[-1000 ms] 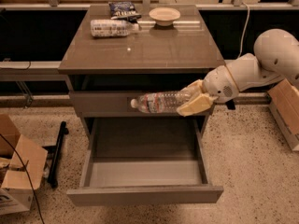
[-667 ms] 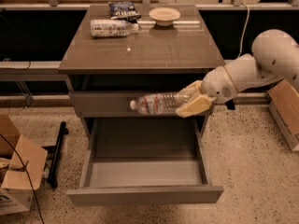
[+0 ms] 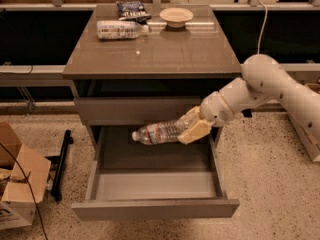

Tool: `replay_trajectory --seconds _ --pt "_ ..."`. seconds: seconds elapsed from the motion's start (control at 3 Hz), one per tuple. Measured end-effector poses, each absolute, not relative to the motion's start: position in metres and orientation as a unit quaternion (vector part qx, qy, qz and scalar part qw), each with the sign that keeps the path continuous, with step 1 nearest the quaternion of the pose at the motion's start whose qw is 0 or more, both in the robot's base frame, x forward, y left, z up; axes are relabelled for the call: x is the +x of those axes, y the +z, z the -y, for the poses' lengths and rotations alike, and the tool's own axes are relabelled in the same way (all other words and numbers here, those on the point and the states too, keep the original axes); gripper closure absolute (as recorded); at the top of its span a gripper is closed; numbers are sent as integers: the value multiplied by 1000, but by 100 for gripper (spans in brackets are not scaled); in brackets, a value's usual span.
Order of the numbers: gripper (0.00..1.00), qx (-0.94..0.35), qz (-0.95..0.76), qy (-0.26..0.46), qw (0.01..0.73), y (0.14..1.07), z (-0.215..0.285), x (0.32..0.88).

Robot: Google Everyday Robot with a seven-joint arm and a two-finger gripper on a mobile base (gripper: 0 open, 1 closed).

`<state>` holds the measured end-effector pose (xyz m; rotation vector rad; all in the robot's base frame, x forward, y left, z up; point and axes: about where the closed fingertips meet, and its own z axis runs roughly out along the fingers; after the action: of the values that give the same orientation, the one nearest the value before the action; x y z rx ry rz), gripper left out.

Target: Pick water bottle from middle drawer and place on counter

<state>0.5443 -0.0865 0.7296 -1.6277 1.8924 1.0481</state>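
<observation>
The water bottle [image 3: 159,132] is small, clear and ribbed. It lies sideways in the air with its cap to the left, just above the open middle drawer [image 3: 155,208] and below the closed drawer front above it. My gripper [image 3: 193,126] is shut on the bottle's right end, and the white arm reaches in from the right. The drawer's grey tray [image 3: 155,184] has nothing in it. The counter [image 3: 165,51] is the glossy top slab above.
At the back of the counter lie a larger bottle with a white label [image 3: 119,29], a dark snack bag [image 3: 131,9] and a pale bowl [image 3: 176,16]. A cardboard box [image 3: 20,176] and a black bar [image 3: 61,160] lie on the floor to the left.
My gripper and the bottle have moved down and slightly left, from in front of the upper drawer front to just above the open drawer.
</observation>
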Motion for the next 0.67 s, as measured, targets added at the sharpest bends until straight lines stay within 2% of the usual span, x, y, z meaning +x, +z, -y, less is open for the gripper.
replay_trajectory --seconds 0.67 --pt "100 -567 -694 416 153 608 72 549"
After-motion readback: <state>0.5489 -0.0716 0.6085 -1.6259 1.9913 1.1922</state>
